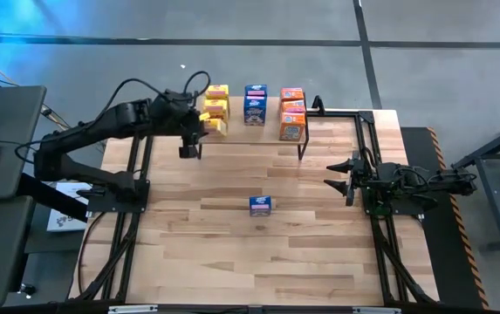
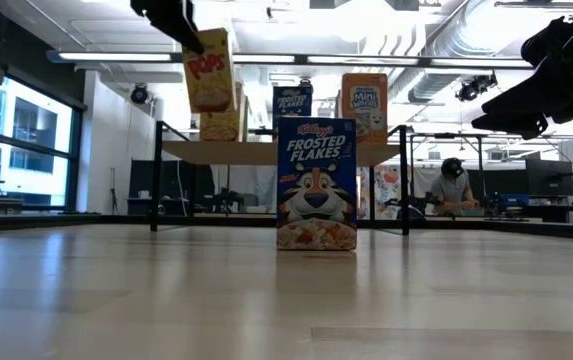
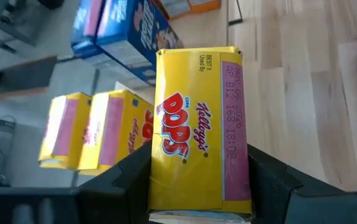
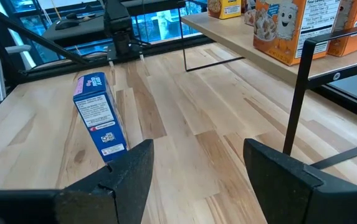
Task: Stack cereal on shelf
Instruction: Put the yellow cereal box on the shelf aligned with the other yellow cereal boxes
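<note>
My left gripper [image 1: 197, 133] is shut on a yellow Corn Pops cereal box [image 2: 209, 68] and holds it above the left end of the shelf [image 2: 281, 152]. Two more yellow boxes [image 3: 85, 130] stand on the shelf's plank, with two blue boxes [image 1: 255, 101] and three orange ones [image 1: 292, 111]. One blue Frosted Flakes box [image 1: 261, 205] stands upright on its bottom end at the table's middle. My right gripper [image 1: 341, 174] is open and hovers to the right of that box, touching nothing. My left gripper pinches the yellow box between its two fingers [image 3: 128, 180], one on each of two opposite faces, near one end [image 3: 197, 193]. In the low view the fingers come slanting down from the upper left onto its upper corner [image 2: 198, 42]. The box hangs tilted, lifted clear of the shelf.
The shelf's black legs [image 1: 300, 148] stand on the far part of the table. In the right wrist view a shelf leg [image 4: 296, 106] is close ahead. Bare wood [image 1: 258, 262] lies all round the blue box. A person [image 2: 453, 185] sits far behind the table.
</note>
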